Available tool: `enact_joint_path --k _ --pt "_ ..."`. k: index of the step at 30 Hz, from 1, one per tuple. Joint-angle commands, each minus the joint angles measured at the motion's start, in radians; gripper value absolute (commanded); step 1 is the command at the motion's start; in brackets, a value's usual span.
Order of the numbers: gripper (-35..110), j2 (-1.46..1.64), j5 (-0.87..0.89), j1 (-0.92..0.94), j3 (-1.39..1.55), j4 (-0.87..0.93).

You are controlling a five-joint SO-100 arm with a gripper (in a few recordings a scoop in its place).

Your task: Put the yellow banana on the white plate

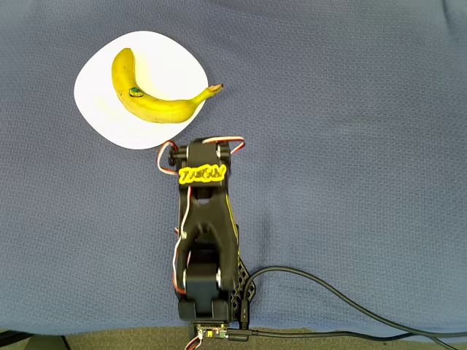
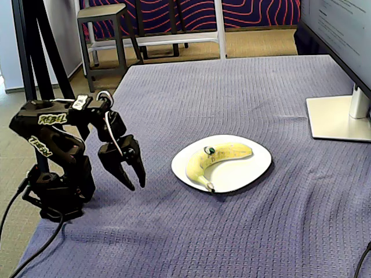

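One curved yellow banana with a small green-and-black sticker and a dark brown stem tip lies on the glossy white plate of rounded-square shape, so the task looks finished as far as both views show. In the overhead view the banana's body rests inside the plate while its stem tip reaches just over the plate's right rim; in the fixed view the whole fruit appears to sit on the plate. The black two-finger gripper of the arm hangs near the plate's left side in the fixed view, clear of it, pointing down over the blue-grey woven cloth. Its fingers stand slightly parted and carry nothing. Judging from this, at most parking the arm is left.
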Motion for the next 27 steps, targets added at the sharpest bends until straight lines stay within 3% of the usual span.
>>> enact_joint_path --k 1,8,27 --pt "0 0.149 -0.048 0.034 0.071 -0.006" --pt "0 0.305 -0.141 0.094 0.222 -0.006" --pt "0 0.606 -0.075 0.094 0.351 0.063"
